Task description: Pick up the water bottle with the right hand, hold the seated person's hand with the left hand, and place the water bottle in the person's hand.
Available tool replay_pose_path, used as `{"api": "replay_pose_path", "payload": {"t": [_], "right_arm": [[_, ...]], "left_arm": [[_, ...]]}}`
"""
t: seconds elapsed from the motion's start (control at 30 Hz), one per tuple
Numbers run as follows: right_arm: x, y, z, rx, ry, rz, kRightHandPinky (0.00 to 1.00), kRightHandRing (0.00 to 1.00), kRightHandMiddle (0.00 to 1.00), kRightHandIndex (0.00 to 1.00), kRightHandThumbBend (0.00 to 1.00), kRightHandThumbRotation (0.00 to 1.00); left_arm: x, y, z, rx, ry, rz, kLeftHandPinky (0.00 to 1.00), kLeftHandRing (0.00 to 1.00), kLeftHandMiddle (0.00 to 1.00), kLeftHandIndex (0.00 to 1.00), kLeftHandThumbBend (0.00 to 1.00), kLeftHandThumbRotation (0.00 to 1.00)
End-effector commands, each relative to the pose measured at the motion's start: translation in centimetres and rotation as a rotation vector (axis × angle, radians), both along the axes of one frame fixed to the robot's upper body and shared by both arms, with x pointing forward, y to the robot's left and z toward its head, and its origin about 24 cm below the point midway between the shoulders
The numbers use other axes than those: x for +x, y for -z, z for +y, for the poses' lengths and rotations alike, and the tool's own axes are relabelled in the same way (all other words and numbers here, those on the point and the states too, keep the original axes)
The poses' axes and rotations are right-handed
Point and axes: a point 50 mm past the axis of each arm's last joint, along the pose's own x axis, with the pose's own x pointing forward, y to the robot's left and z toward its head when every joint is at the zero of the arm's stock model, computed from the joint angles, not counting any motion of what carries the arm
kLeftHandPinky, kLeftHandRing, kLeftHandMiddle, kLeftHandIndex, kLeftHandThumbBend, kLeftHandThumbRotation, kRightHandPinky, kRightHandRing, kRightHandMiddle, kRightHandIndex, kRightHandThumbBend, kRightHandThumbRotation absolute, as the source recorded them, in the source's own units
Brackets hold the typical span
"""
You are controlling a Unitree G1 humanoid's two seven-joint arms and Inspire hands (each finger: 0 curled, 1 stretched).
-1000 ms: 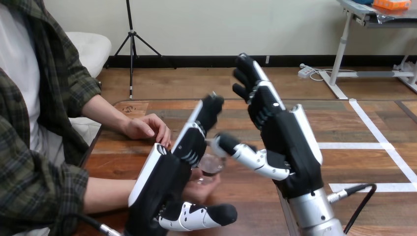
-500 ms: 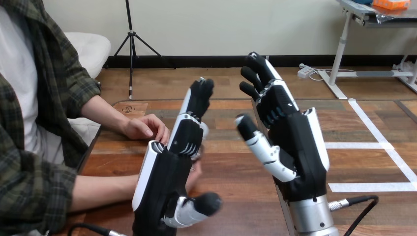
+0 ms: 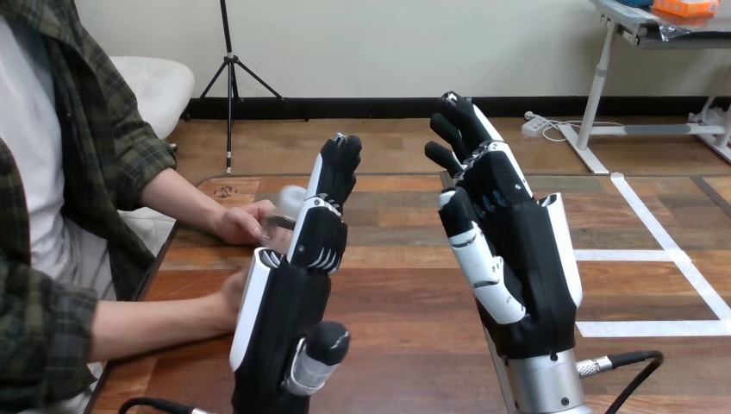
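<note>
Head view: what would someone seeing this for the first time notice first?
Two robot hands stand raised side by side over the wooden table: the left hand at lower centre-left and the right hand right of centre, both with straight fingers and holding nothing. At the view's left, the person's upper hand lies beside a blurred pale thing, perhaps the water bottle; the person's lower hand is partly behind the left hand.

The left hand (image 3: 289,302) stands upright with straight fingers. The right hand (image 3: 521,259) stands upright beside it, apart, fingers straight, palm turned toward the left hand.
</note>
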Motion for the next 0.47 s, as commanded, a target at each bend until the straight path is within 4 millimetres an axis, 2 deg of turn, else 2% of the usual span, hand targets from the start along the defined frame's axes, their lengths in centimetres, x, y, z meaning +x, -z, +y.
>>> {"api": "replay_pose_path", "payload": {"t": [0.0,0.2,0.43], "right_arm": [[-0.03,-1.01,0.25,0.036,0.014,-0.06,0.87,0.91,0.92,0.88,0.4,0.68],[-0.19,-0.91,0.21,0.037,0.026,-0.054,0.83,0.9,0.91,0.86,0.41,0.69],[-0.3,-0.78,0.15,0.051,0.033,-0.046,0.81,0.88,0.89,0.85,0.4,0.66]], "left_arm": [[0.43,-0.72,0.0,-0.011,-0.002,-0.06,1.0,1.0,1.0,1.0,0.99,1.0],[0.41,-0.7,-0.01,-0.028,-0.002,-0.066,1.0,1.0,1.0,1.0,0.99,1.0],[0.34,-0.71,-0.19,-0.058,-0.014,-0.074,1.0,0.99,0.98,1.0,0.95,1.0]]}}
